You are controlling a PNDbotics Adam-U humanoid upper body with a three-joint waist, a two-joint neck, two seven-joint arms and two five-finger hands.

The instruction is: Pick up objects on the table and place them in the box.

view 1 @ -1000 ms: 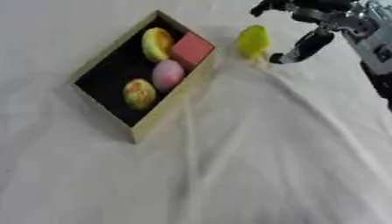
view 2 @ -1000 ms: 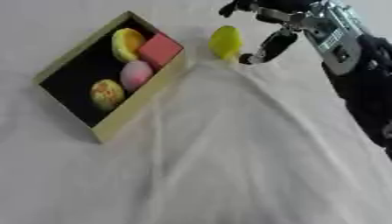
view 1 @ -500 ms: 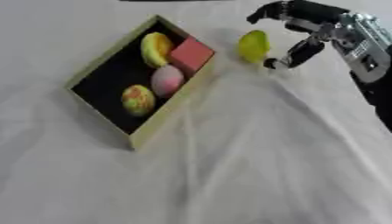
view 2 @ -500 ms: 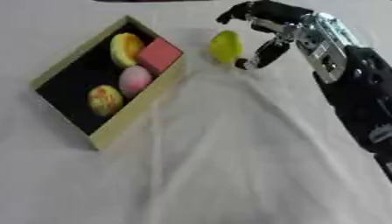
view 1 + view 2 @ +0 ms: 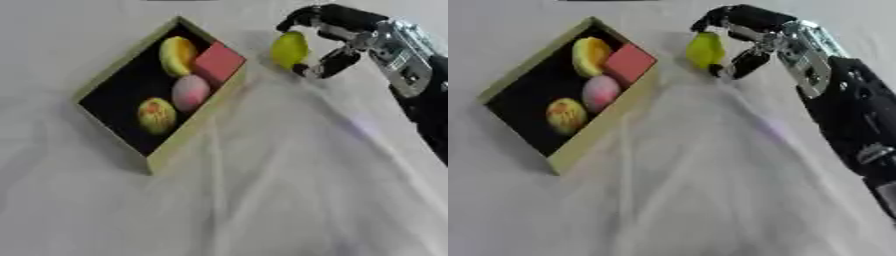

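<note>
Right now I have the right hand (image 5: 337, 35) reaching in from the upper right, its fingers (image 5: 306, 15) curled over the top of a yellow-green fruit (image 5: 289, 48) and the thumb (image 5: 331, 62) angled in toward its lower right side. From here I cannot tell whether the thumb actually touches the fruit, or whether the fruit is lifted clear of the cloth; the hand is cupped around it but not plainly clamped. The fruit sits just beside the far right corner of the box (image 5: 188, 145), outside its wall. The box is an olive-sided tray with a black floor, lying askew on the white tablecloth (image 5: 289, 190). Inside, I see a yellow fruit (image 5: 177, 54) at the far end, a red block (image 5: 219, 62) touching it near the right wall, a pink egg-shaped piece (image 5: 190, 92) just below those, and a yellow-orange speckled fruit (image 5: 157, 115) nearer me. The cloth is wrinkled in long folds. My left hand does not show.
</note>
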